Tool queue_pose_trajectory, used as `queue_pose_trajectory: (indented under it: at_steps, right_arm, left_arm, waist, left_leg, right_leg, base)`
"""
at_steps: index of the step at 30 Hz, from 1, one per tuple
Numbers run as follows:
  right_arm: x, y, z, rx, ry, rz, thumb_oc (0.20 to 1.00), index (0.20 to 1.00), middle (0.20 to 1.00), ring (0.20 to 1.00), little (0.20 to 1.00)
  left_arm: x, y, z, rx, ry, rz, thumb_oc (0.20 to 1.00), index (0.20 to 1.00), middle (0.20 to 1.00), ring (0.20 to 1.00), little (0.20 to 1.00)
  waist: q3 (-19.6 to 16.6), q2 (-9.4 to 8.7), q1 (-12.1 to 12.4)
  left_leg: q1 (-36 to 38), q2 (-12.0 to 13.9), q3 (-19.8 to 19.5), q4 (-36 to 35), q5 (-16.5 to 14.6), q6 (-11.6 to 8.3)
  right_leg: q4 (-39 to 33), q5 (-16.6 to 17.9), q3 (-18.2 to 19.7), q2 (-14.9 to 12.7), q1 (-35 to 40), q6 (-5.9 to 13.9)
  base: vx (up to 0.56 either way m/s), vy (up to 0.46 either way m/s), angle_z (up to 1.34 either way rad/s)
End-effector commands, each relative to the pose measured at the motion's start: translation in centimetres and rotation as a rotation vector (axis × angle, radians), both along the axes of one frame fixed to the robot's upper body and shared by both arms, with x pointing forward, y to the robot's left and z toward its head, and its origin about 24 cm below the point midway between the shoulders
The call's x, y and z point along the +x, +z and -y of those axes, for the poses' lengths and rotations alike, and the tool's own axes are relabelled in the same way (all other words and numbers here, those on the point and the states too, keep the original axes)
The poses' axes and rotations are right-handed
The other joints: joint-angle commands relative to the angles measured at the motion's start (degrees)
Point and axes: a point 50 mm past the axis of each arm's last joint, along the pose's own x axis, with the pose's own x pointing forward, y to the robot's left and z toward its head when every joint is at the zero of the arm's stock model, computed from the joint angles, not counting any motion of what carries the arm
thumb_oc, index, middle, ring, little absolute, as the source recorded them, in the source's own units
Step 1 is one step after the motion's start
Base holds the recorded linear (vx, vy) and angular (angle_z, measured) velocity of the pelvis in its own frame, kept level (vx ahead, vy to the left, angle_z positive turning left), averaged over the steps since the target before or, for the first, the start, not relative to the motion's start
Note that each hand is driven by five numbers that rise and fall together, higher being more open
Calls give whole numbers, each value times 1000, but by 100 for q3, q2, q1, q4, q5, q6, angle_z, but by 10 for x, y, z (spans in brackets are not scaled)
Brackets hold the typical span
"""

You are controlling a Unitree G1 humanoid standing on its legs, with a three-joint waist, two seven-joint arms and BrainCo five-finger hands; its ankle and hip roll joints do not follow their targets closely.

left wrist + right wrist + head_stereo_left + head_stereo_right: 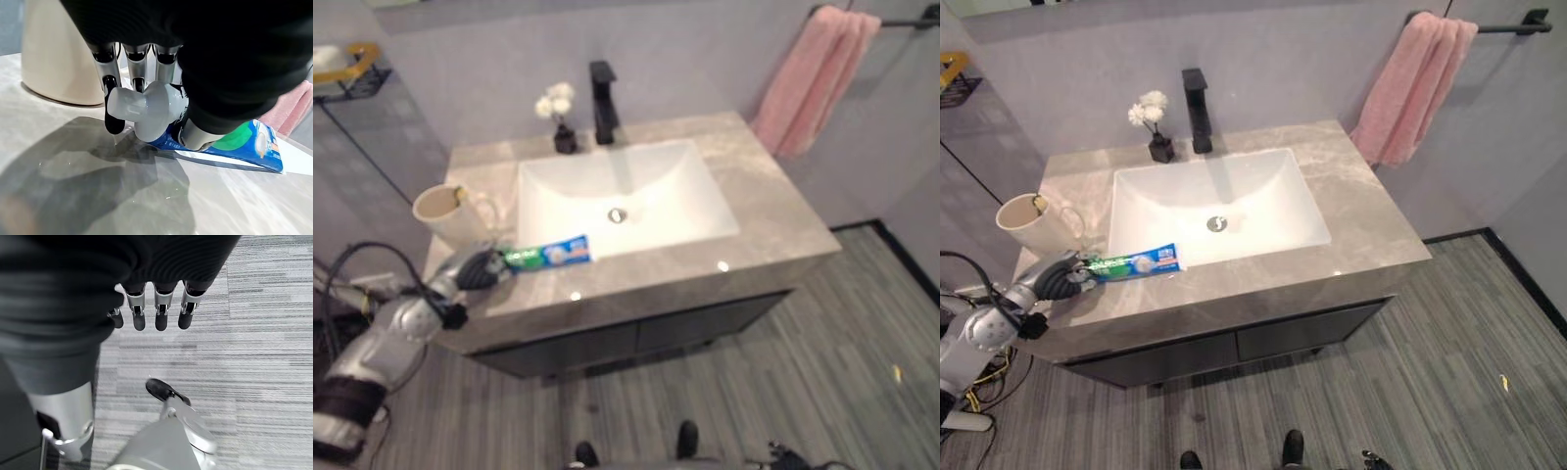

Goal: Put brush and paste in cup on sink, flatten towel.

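Note:
A blue and green toothpaste tube (553, 255) lies on the grey counter (773, 215) in front of the basin, its white cap (146, 110) pointing left. My left hand (475, 269) is at the cap end, with fingers (111, 78) and thumb curled round the tube there. A cream cup (445, 211) stands just behind that hand, with a small yellowish thing at its rim. The pink towel (808, 83) hangs bunched on a rail at the back right. My right hand (162, 313) hangs over the floor with relaxed fingers and holds nothing.
A white basin (626, 196) fills the counter's middle, with a black tap (603, 103) and a small dark vase of white flowers (558, 117) behind it. A wire shelf (347, 69) hangs on the left wall. Grey plank floor (822, 372) lies in front.

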Motion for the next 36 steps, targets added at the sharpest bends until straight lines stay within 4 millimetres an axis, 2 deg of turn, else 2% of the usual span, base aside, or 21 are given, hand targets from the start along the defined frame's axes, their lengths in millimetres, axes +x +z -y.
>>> queue_pose_trajectory:
  at_steps: [1,3,5,6,8,11,12,13,14,15,16,17,19,21,22,24,25,27,28,34,36]
  right_arm:
    - [13,19,32,-40,-279,211,1000,1000,1000,1000,1000]
    - [18,27,41,-65,-299,259,1000,1000,1000,1000,1000]
    - [36,54,66,-142,-354,422,1000,1000,1000,1000,1000]
    - [36,54,66,-142,-354,422,1000,1000,1000,1000,1000]
    - [60,90,81,-183,-373,641,1000,1000,1000,1000,1000]
    - [83,121,86,-53,-589,953,1000,1000,1000,1000,1000]
    - [93,140,81,-49,-543,1055,1000,1000,1000,1000,1000]
    - [93,140,81,-49,-543,1054,1000,1000,1000,1000,1000]
    - [112,175,76,-74,-457,1222,1000,1000,1000,1000,1000]
    - [127,195,70,-48,-392,1307,1000,1000,1000,1000,1000]
    - [127,195,70,-49,-393,1307,1000,1000,1000,1000,1000]
    - [149,228,56,-21,-311,1450,1000,1000,1000,1000,1000]
    - [177,261,22,152,-208,1612,1000,1000,1000,1000,1000]
    - [178,262,22,154,-208,1615,1000,1000,1000,1000,1000]
    - [204,278,-20,465,-166,1695,1000,1000,1000,1000,1000]
    - [216,278,-47,691,-204,1696,1000,1000,1000,1000,1000]
    - [234,287,-84,902,-175,1674,1000,1000,1000,1000,1000]
    - [234,287,-85,905,-174,1676,1000,1000,1000,1000,1000]
    - [243,299,-113,1032,-111,1656,1000,1000,1000,1000,1000]
    - [249,336,-199,1426,14,1590,1000,1000,1000,1000,1000]
    - [250,342,-207,1455,36,1584,1000,1000,1000,1000,1000]
  left_arm:
    - [-17,-5,21,-104,-61,18,200,200,200,200,200]
    - [-18,-2,22,-132,-58,41,200,200,200,200,200]
    - [-17,13,28,-186,-71,134,200,200,200,200,200]
    - [-17,13,28,-186,-71,134,200,200,200,200,200]
    - [-16,29,31,-218,-70,241,200,200,200,200,200]
    - [-10,46,42,-276,-77,372,200,200,200,200,200]
    - [-8,50,46,-305,-70,418,200,200,200,200,200]
    - [-8,50,46,-305,-71,418,200,200,200,200,200]
    - [-2,62,56,-318,-95,492,200,200,200,200,200]
    - [3,71,64,-336,-123,539,200,200,200,200,200]
    - [3,71,65,-336,-124,539,200,200,200,200,200]
    - [9,85,75,-325,-160,598,200,200,200,200,200]
    - [12,106,86,-319,-213,686,200,200,200,200,200]
    - [12,107,86,-317,-213,689,200,200,200,200,200]
    - [15,122,97,-331,-257,747,200,200,200,200,200]
    - [15,127,102,-355,-270,769,200,200,200,200,200]
    - [17,138,110,-372,-301,810,200,200,200,200,200]
    - [17,139,109,-371,-300,812,200,200,200,200,200]
    - [19,149,112,-364,-310,846,200,200,200,200,200]
    - [20,168,119,-402,-322,943,200,200,200,200,200]
    - [19,170,120,-408,-330,954,200,200,200,200,200]
  waist:
    - [51,-104,-181]
    - [25,-115,-208]
    - [-36,-123,-236]
    - [-33,-127,-236]
    - [-104,-157,-286]
    - [-186,-196,-337]
    - [-202,-197,-358]
    - [-201,-197,-356]
    - [-251,-213,-391]
    - [-282,-220,-414]
    - [-278,-220,-413]
    - [-327,-239,-407]
    - [-373,-231,-363]
    - [-362,-241,-366]
    - [-376,-235,-288]
    - [-378,-237,-210]
    - [-377,-233,-127]
    - [-365,-244,-136]
    - [-376,-237,-60]
    - [-421,-175,184]
    - [-430,-175,212]
  left_leg:
    - [188,106,-792,74,-640,202]
    - [210,113,-796,74,-644,199]
    - [271,125,-808,74,-653,196]
    - [267,122,-799,74,-639,200]
    - [296,133,-732,74,-606,223]
    - [329,164,-761,74,-613,220]
    - [339,175,-768,74,-611,220]
    - [341,176,-770,74,-611,220]
    - [348,178,-797,74,-614,224]
    - [353,179,-809,74,-603,219]
    - [355,180,-811,74,-603,218]
    - [350,187,-831,74,-583,225]
    - [396,205,-857,74,-591,232]
    - [386,199,-852,74,-575,236]
    - [439,217,-850,74,-581,229]
    - [469,219,-861,74,-581,233]
    - [495,214,-883,74,-568,232]
    - [484,209,-883,74,-553,237]
    - [486,203,-913,74,-536,232]
    - [474,174,-1013,74,-528,240]
    - [456,160,-1020,74,-514,247]
  right_leg:
    - [32,-150,-284,-355,298,655]
    - [32,-159,-298,-351,331,654]
    - [32,-170,-323,-339,412,645]
    - [32,-163,-327,-342,406,635]
    - [32,-169,-381,-331,442,576]
    - [32,-226,-422,-318,518,527]
    - [32,-245,-436,-316,547,510]
    - [32,-245,-438,-315,549,510]
    - [32,-262,-448,-304,592,487]
    - [32,-273,-475,-302,627,476]
    - [32,-273,-478,-302,630,476]
    - [32,-289,-508,-295,664,443]
    - [32,-330,-547,-286,741,409]
    - [32,-320,-544,-290,729,399]
    - [32,-347,-569,-280,792,379]
    - [32,-363,-598,-281,845,362]
    - [32,-373,-636,-286,899,339]
    - [32,-366,-637,-292,890,332]
    - [32,-377,-668,-298,920,317]
    - [32,-389,-796,-356,997,293]
    - [32,-379,-817,-373,990,287]
  base:
    - [0,0,0]
    - [-19,-6,0]
    - [-43,-15,0]
    - [-85,-23,-3]
    - [-93,-24,-6]
    - [-48,-17,0]
    - [-35,-11,8]
    - [-48,-15,7]
    - [-41,-15,4]
    - [-41,-15,3]
    - [-43,-16,4]
    - [-37,-17,5]
    - [-33,-9,5]
    - [-14,-2,5]
    - [-12,-6,9]
    - [-1,-5,7]
    - [3,-2,9]
    - [-7,-6,16]
    - [3,-8,18]
    - [12,2,12]
    - [13,6,9]
